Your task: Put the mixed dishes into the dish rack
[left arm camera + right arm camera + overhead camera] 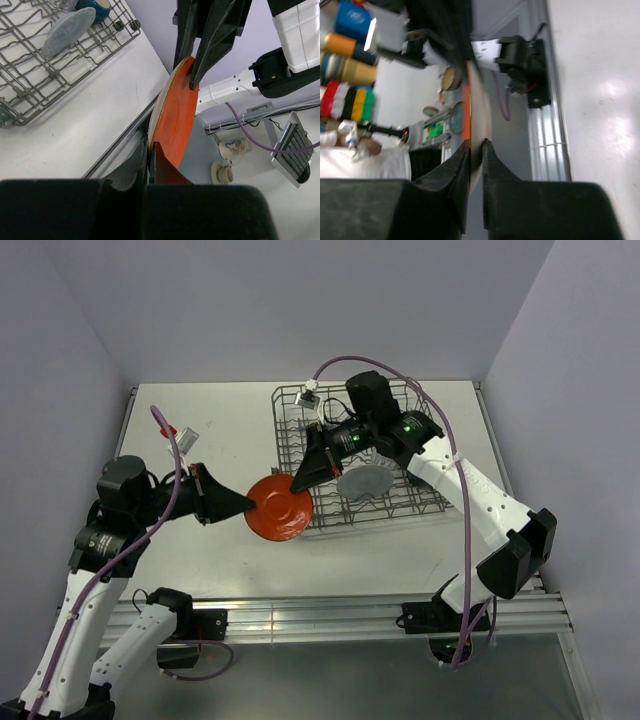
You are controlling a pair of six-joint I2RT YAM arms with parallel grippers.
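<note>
The red-orange plate (280, 508) is held roughly flat above the table, left of the dish rack (420, 502). My left gripper (247, 505) is shut on its left rim; in the left wrist view its fingers (150, 145) pinch the plate (177, 117). My right gripper (296, 483) reaches from over the rack and is shut on the opposite rim, one finger on each face (476, 144) of the plate (479, 115). A pale blue-grey plate (362, 482) stands among the rack's tines, and a dark blue mug (95, 6) sits beyond it.
The rack (30, 85) fills the table's right half. An aluminium rail (330, 615) runs along the near edge by the arm bases. Walls close in the back and both sides. Cups (234, 148) stand on another table beyond the rail.
</note>
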